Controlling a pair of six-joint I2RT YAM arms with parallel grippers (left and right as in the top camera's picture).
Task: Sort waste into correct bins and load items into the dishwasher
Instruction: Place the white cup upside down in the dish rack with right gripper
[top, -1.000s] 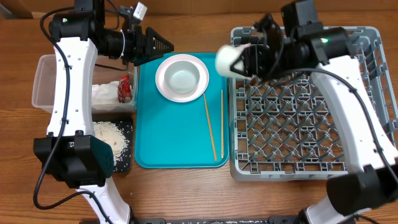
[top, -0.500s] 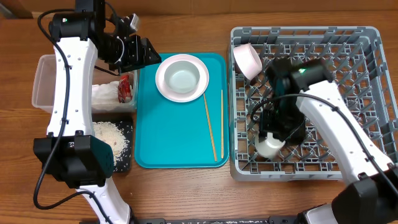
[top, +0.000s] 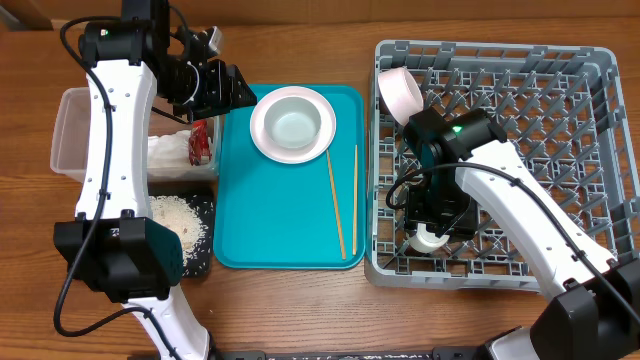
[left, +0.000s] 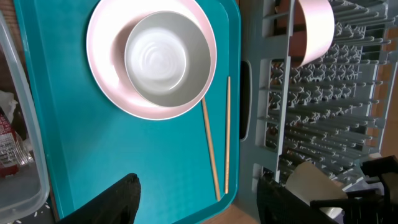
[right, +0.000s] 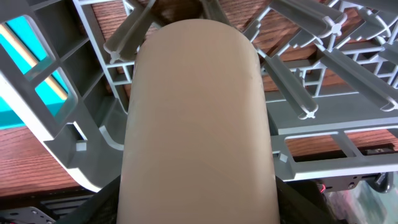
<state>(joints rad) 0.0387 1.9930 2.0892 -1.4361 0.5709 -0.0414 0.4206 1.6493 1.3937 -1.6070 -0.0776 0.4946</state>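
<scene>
A pale pink plate (top: 316, 136) with a white bowl (top: 292, 125) in it sits at the far end of the teal tray; both show in the left wrist view, plate (left: 109, 74) and bowl (left: 163, 59). Two chopsticks (top: 340, 205) lie on the tray's right side (left: 211, 149). My left gripper (top: 240, 88) is open and empty above the tray's far left corner (left: 196, 208). My right gripper (top: 432, 232) is shut on the small white cup (right: 199, 118), low in the grey dish rack (top: 590, 150) at its front left. Another white bowl (top: 400, 92) leans in the rack's far left corner.
The clear tub (top: 72, 130) at left holds the crumpled napkin (top: 165, 152) and the red wrapper (top: 198, 145). The black tray (top: 204, 258) in front of it holds rice (top: 175, 215). The teal tray (top: 280, 220) lies between bins and rack.
A second ago my right gripper held a white vessel at the rack's far left corner. Now a bowl leans there and the gripper holds the cup low at the front left. Left gripper shifted slightly left.
</scene>
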